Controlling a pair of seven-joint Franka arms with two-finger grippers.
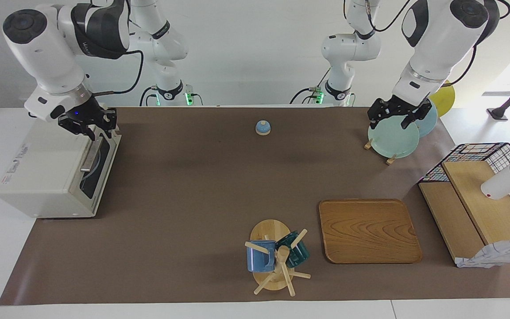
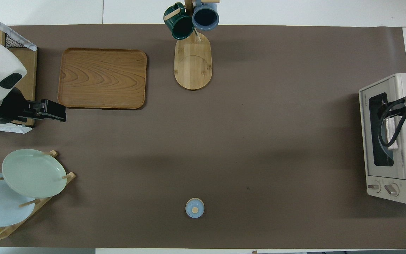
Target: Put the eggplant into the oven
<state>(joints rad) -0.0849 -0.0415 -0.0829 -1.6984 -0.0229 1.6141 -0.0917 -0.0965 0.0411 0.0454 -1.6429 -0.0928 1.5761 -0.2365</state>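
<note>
The cream-white oven [image 1: 47, 168] stands at the right arm's end of the table, its dark glass door shut; it also shows in the overhead view [image 2: 368, 141]. The eggplant is not in view anywhere on the table; I cannot tell what lies inside the oven. My right gripper [image 1: 95, 130] hangs at the oven's top front edge, just above the silver door handle [image 1: 87, 157], and shows over the door in the overhead view [image 2: 388, 111]. My left gripper [image 1: 399, 117] is open and empty, raised between the wooden tray and the pale green plate [image 1: 394, 139]; it also shows in the overhead view [image 2: 48, 111].
A wooden tray [image 1: 368, 230] and a mug tree [image 1: 277, 257] with two mugs sit farthest from the robots. A small blue bell [image 1: 263, 127] is near the robots. A plate rack and a wire-and-wood shelf [image 1: 481, 199] stand at the left arm's end.
</note>
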